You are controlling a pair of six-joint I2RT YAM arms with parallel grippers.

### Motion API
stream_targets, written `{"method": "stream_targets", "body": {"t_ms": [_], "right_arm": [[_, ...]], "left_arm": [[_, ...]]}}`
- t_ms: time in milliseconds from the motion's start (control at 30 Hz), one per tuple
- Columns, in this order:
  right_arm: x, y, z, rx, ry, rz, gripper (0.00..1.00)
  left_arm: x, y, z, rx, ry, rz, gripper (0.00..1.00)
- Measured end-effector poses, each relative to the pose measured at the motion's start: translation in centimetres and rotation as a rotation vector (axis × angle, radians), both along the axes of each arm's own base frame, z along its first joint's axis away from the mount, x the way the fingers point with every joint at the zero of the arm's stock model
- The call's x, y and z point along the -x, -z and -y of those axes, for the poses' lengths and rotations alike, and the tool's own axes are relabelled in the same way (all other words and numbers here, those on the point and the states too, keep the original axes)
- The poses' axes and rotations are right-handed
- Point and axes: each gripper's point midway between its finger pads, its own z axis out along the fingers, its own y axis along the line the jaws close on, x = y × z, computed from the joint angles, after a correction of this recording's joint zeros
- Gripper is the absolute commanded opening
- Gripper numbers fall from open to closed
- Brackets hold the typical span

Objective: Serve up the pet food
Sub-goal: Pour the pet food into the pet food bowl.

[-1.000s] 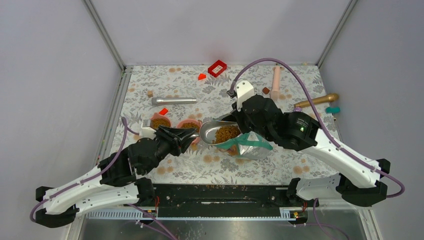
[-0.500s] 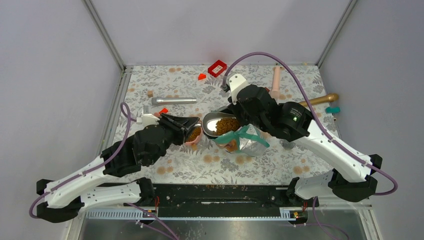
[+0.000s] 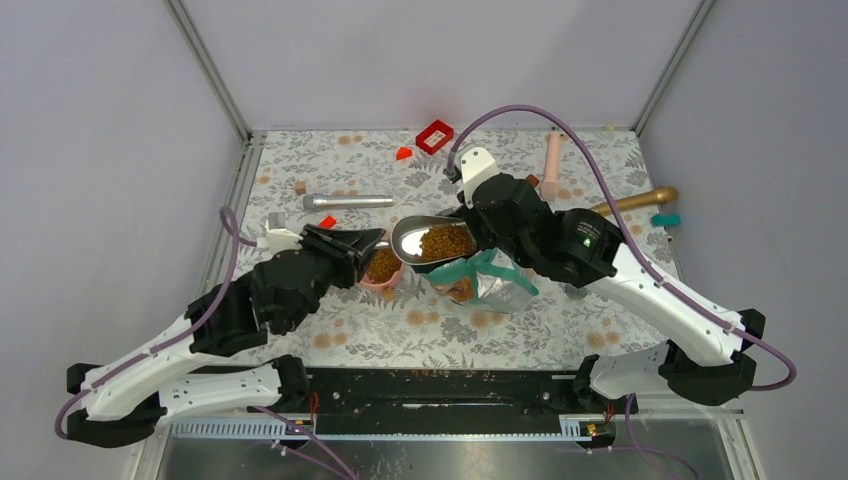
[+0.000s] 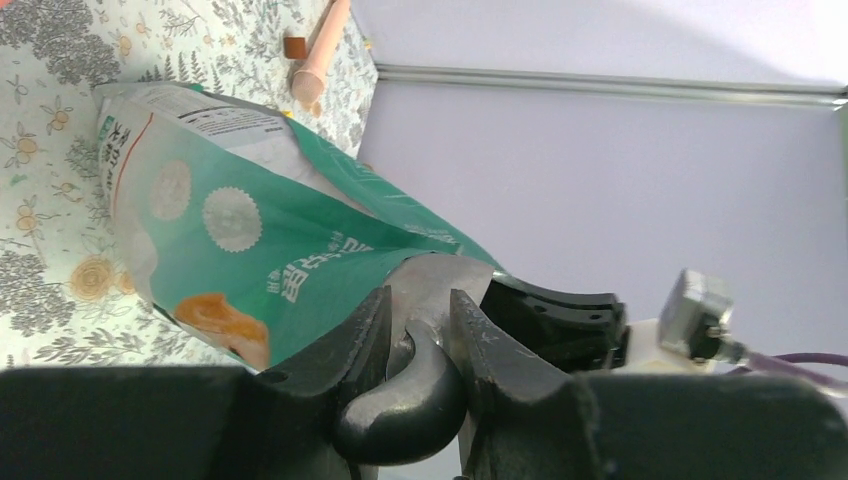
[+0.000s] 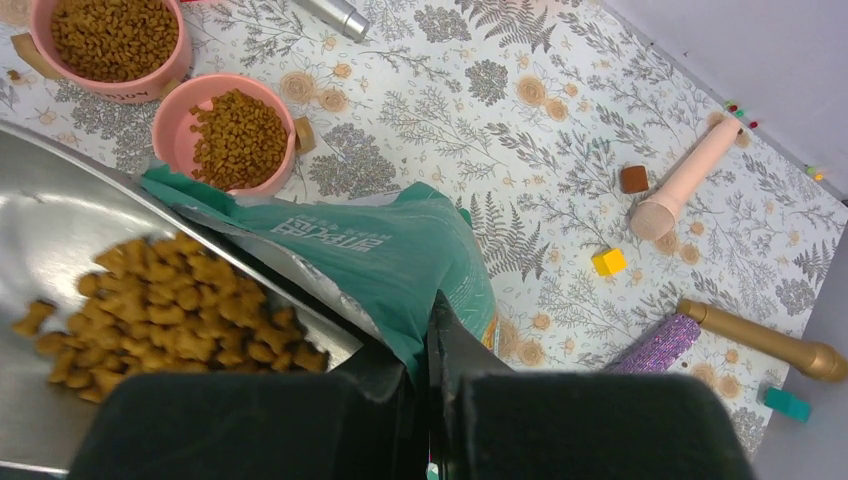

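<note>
The pet food (image 5: 170, 310) lies heaped in a metal scoop (image 3: 412, 236), with more kibble in two pink bowls (image 5: 235, 135) (image 5: 115, 40). My left gripper (image 3: 352, 246) (image 4: 418, 310) is shut on the scoop's curved handle (image 4: 405, 400) and holds the scoop level, just right of the one bowl (image 3: 382, 268) that shows from above. The teal-green and white pouch (image 3: 492, 281) (image 4: 250, 230) (image 5: 390, 250) stands beside the scoop. My right gripper (image 5: 430, 330) (image 3: 480, 262) is shut on the pouch's top edge.
Scattered on the floral cloth are a silver cylinder (image 3: 348, 201), a red block (image 3: 435, 135), a pink pestle (image 3: 552, 160), a gold rod (image 3: 635, 200), a teal block (image 3: 665, 220), a yellow cube (image 5: 607, 262) and a purple glitter stick (image 5: 660, 345). Grey walls enclose three sides.
The left arm has raised the loaded scoop a little and moved it slightly back, and the arm now hides the left bowl from above. The right arm and pouch shifted slightly back.
</note>
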Motion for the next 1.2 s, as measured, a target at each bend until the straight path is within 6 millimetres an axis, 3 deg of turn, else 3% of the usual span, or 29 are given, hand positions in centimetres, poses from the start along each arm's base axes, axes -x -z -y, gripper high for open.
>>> {"method": "stream_targets", "body": {"t_ms": [167, 567, 900, 1200], "right_arm": [[-0.1, 0.0, 0.0, -0.004, 0.003, 0.006, 0.00], [0.2, -0.1, 0.4, -0.024, 0.010, 0.004, 0.00], [0.4, -0.1, 0.6, -0.042, 0.020, 0.001, 0.00], [0.6, -0.2, 1.2, -0.066, 0.031, 0.013, 0.00]], "left_arm": [[0.1, -1.6, -1.7, 0.043, -0.043, 0.006, 0.00], [0.2, -1.4, -5.6, 0.117, -0.153, -0.004, 0.00], [0.4, 1.7, -9.8, 0.131, -0.287, -0.072, 0.00], [0.3, 7.2, -13.0, -0.195, -0.404, -0.119, 0.00]]}}
